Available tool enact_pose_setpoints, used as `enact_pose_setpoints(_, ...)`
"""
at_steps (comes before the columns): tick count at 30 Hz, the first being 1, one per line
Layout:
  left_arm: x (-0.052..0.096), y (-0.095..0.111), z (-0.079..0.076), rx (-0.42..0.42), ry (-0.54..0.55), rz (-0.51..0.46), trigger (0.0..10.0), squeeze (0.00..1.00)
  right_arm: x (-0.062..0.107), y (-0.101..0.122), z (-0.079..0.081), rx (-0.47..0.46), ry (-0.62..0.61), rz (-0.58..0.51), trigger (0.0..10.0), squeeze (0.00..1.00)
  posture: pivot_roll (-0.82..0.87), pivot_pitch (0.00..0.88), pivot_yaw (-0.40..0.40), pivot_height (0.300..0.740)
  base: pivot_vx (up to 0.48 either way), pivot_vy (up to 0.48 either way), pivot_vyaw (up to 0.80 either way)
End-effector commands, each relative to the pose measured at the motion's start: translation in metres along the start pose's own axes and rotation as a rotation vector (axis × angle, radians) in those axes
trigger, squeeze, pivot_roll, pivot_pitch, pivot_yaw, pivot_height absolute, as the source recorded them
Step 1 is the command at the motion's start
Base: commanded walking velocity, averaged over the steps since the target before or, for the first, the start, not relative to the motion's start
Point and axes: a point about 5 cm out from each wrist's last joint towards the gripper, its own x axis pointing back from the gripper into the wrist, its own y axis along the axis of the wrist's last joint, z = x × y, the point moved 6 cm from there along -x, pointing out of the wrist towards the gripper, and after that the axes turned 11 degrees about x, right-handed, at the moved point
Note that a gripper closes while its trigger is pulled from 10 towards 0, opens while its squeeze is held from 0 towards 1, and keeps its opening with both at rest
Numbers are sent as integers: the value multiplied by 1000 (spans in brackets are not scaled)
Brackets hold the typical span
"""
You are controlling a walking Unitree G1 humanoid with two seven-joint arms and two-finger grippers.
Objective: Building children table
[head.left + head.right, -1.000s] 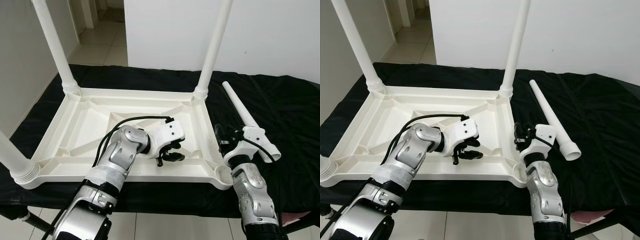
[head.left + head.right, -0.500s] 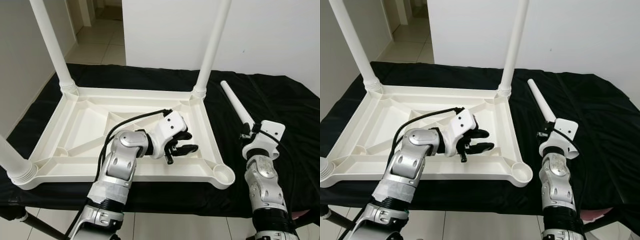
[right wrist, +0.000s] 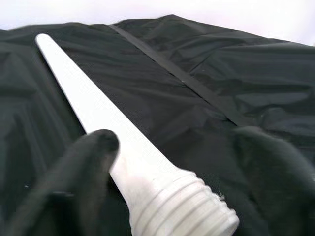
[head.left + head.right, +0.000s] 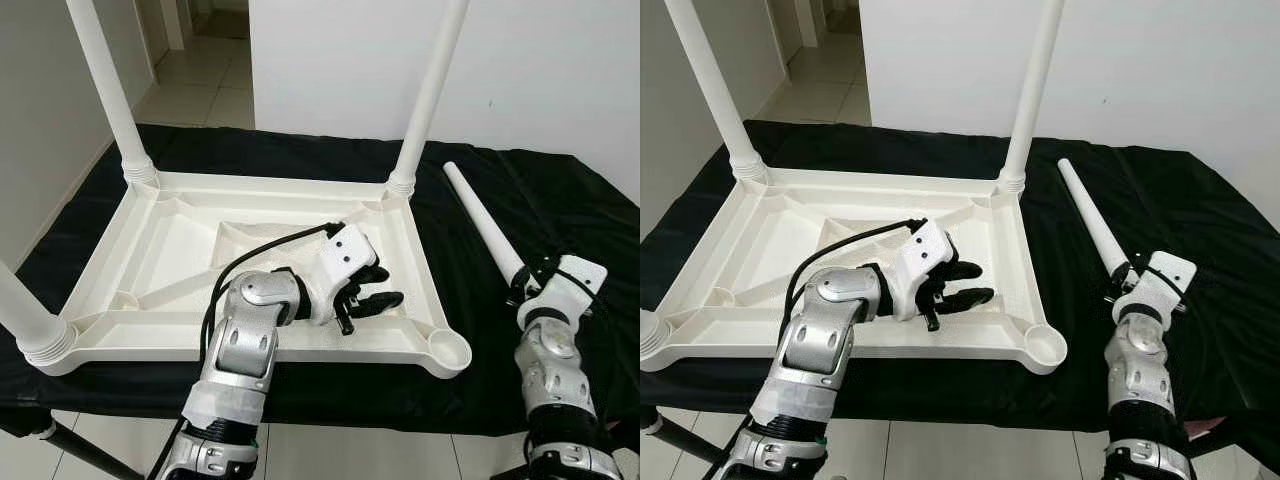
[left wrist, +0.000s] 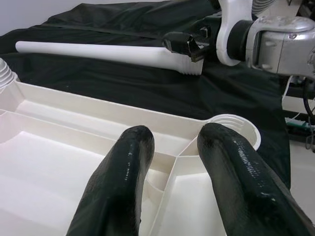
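The white children's table top [image 4: 250, 186] lies upside down on a black cloth. Three white legs stand screwed in: far left [image 4: 108, 90], far right [image 4: 430, 90], near left [image 4: 22, 310]. The near right socket [image 4: 449, 350] is empty. A loose white leg [image 4: 478, 222] lies on the cloth to the right of the top. My right gripper [image 3: 174, 140] is open, its fingers [image 3: 86, 162] either side of the leg's threaded end [image 3: 182, 206]. My left gripper [image 4: 390, 288] is open, low over the underside, pointing toward the empty socket [image 5: 231, 125].
The black cloth [image 4: 570, 200] covers a low table running to the right of the loose leg. A white wall [image 4: 550, 70] rises behind. Tiled floor [image 4: 190, 90] shows at the far left. A black cable [image 4: 270, 245] loops over my left forearm.
My right gripper has swung from the top's near right corner out to the loose leg's threaded end. My left gripper has shifted toward the empty socket. The camera moved slightly.
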Motion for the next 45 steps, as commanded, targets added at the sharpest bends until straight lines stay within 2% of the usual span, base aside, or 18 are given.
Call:
enact_pose_setpoints(1, -1, 18, 32, 26, 384, -117, 10000, 0, -4, -4, -4, 2, 22, 24, 10000, 1000, -27, 0, -53, 740, 0, 0, 0)
enact_pose_setpoints(8, -1, 22, 30, 14, 382, -115, 10000, 0, -8, -16, -1, 32, 117, 85, 10000, 1000, -26, 0, -48, 740, 0, 0, 0)
enact_pose_setpoints(9, -1, 23, 29, 10, 381, -117, 10000, 0, -7, -21, -1, 44, 150, 104, 10000, 494, -26, 0, -46, 740, 0, 0, 0)
enact_pose_setpoints(12, -2, 24, 29, 6, 380, -118, 10000, 0, -7, -24, 0, 50, 172, 117, 10000, 494, -26, 0, -46, 740, 0, 0, 0)
enact_pose_setpoints(13, -2, 25, 28, 5, 379, -118, 10000, 0, -7, -25, -1, 68, 190, 120, 10000, 0, -26, 0, -45, 740, 0, 0, 0)
enact_pose_setpoints(19, -4, 28, 26, -12, 375, -117, 10000, 0, -6, -42, -7, 133, 294, 178, 10000, 0, -26, 0, -42, 740, 0, 0, 0)
enact_pose_setpoints(25, -4, 29, 26, -25, 376, -113, 10000, 0, -7, -47, -9, 158, 317, 200, 10000, 0, -26, 0, -41, 740, 0, 0, 0)
enact_pose_setpoints(35, -5, 31, 27, -36, 382, -115, 10000, 0, -6, -48, -2, 165, 376, 190, 10000, 0, -25, 0, -41, 740, 0, 0, 0)
enact_pose_setpoints(36, -5, 32, 27, -37, 382, -116, 10000, 0, -7, -48, 0, 157, 386, 187, 9373, 0, -25, 0, -41, 740, 0, 0, 0)
enact_pose_setpoints(37, -6, 33, 27, -40, 382, -117, 10000, 0, -8, -47, 1, 149, 395, 182, 3373, 0, -26, 0, -41, 740, 0, 0, 0)
enact_pose_setpoints(39, -6, 34, 26, -42, 381, -118, 10000, 0, -9, -45, 2, 153, 400, 175, 3451, 0, -26, 0, -42, 740, 0, 0, 0)
enact_pose_setpoints(40, -7, 34, 26, -44, 381, -121, 10000, 0, -10, -42, 4, 155, 411, 165, 1255, 0, -25, 0, -44, 740, 0, 0, 0)
enact_pose_setpoints(41, -7, 34, 26, -44, 381, -121, 10000, 0, -10, -42, 4, 155, 411, 165, 1255, 0, -25, 0, -44, 740, 0, 0, 0)
enact_pose_setpoints(42, -7, 35, 26, -45, 381, -122, 10000, 0, -10, -41, 5, 157, 419, 159, 0, 0, -25, 0, -44, 740, 0, 0, 0)
enact_pose_setpoints(45, -7, 35, 26, -47, 383, -123, 10000, 0, -10, -40, 8, 149, 433, 155, 0, 0, -27, 0, -46, 740, 0, 0, 0)
